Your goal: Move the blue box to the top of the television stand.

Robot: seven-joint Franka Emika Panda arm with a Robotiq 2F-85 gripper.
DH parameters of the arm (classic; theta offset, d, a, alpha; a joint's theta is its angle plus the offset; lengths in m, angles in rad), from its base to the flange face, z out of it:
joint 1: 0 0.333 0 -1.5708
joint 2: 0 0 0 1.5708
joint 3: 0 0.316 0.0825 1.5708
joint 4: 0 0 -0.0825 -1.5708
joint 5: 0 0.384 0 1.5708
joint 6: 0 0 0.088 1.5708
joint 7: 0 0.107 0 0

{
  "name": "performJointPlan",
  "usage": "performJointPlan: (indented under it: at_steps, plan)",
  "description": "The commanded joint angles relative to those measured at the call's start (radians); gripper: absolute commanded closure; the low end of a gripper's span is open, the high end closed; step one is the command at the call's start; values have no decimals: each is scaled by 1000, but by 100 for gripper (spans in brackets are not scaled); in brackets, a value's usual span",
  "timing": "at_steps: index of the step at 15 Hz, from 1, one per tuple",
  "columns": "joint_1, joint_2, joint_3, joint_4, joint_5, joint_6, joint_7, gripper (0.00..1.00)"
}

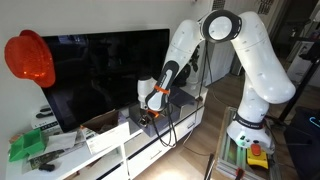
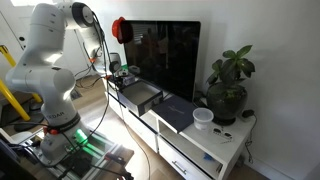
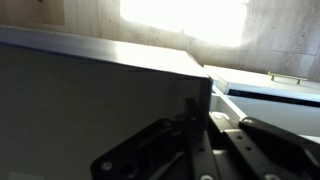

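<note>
The blue box (image 2: 141, 96) is a dark open-topped bin at the robot's end of the white television stand (image 2: 215, 150), in front of the TV. It also shows in an exterior view (image 1: 143, 121), low over the stand (image 1: 105, 152). I cannot tell whether it rests on the top or hangs just above it. My gripper (image 2: 118, 76) (image 1: 150, 103) is at the box's near end. In the wrist view the box's dark wall (image 3: 90, 110) fills the left side, and my gripper (image 3: 195, 112) is shut with its fingers astride that wall's edge.
A big black TV (image 2: 165, 55) stands behind the box, with a red helmet (image 2: 120, 28) at its corner. A dark flat item (image 2: 178, 113), a white cup (image 2: 203, 118) and a potted plant (image 2: 228, 85) are on the stand. A green box (image 1: 27, 147) and a brown cardboard box (image 1: 103, 123) sit at the other end.
</note>
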Motion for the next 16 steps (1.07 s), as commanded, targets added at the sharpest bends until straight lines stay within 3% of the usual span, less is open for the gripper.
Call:
performJointPlan:
  at_steps: [1,2,12,13,16]
  plan:
    - [13,22,-22,40,-16,-3,-20,99]
    - [12,19,-19,40,-17,-14,-25,77]
    - [40,-54,-46,-3,-50,-28,-66,9]
    - [48,-82,-49,-18,-66,-35,-69,3]
    - [52,-199,-35,-67,-107,-107,-99,0]
